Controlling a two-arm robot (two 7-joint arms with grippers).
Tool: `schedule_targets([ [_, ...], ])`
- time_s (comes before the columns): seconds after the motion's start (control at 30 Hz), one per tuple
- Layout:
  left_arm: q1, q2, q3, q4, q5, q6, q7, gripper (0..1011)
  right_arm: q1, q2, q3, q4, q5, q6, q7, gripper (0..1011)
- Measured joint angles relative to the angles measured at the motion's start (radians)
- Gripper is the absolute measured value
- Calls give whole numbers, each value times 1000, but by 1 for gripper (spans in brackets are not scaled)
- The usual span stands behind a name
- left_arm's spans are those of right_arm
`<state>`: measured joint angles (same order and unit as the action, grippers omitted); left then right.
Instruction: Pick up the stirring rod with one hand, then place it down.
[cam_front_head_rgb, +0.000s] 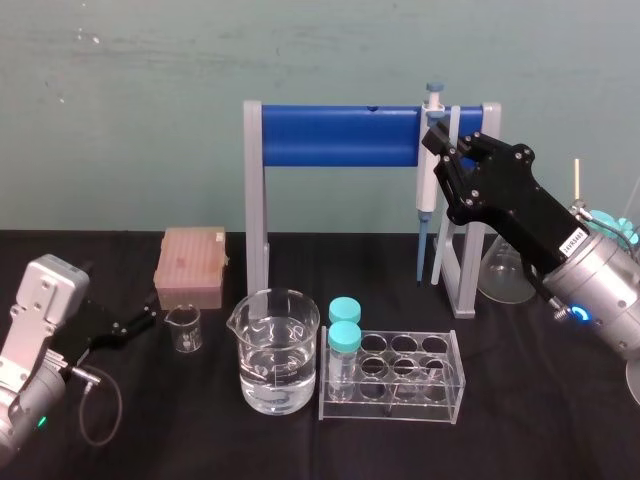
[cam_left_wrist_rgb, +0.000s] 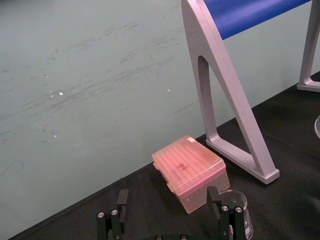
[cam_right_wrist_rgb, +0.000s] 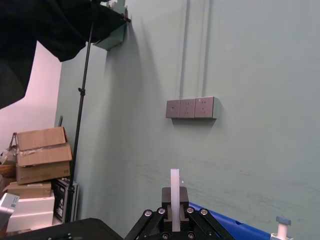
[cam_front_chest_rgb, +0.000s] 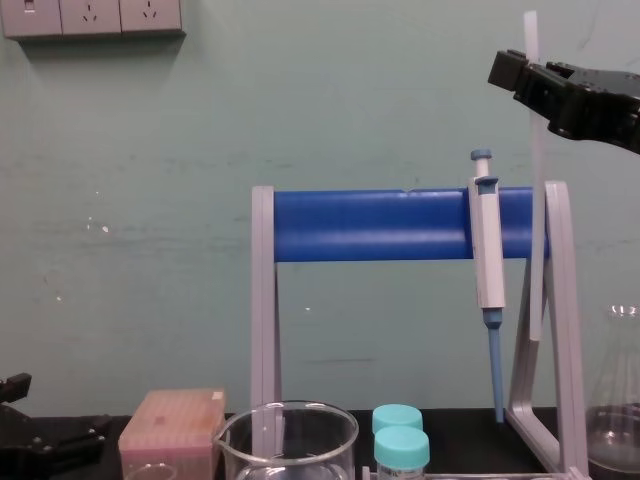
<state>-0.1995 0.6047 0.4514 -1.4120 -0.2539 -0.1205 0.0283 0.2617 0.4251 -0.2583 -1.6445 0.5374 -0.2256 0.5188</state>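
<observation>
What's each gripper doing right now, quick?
Left gripper: open, holding nothing.
Right gripper: shut on the stirring rod, which it holds upright, clear of the table.

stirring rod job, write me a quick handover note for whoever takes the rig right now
Right gripper: shut on the thin translucent-white stirring rod, held upright in the air by the right end of the blue-and-grey pipette stand, beside the hanging grey-and-blue pipette.
Left gripper: open, parked low on the left near the pink tip box.
Done: rod picked up.
Left: lower it onto the black table and release.
</observation>
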Motion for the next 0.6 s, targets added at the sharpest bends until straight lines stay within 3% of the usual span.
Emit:
schedule_targets([
  [0.6, 0, 0, 0, 0, 0, 0, 0, 1000, 11, -1, -3, 15, 3, 3, 4, 70],
])
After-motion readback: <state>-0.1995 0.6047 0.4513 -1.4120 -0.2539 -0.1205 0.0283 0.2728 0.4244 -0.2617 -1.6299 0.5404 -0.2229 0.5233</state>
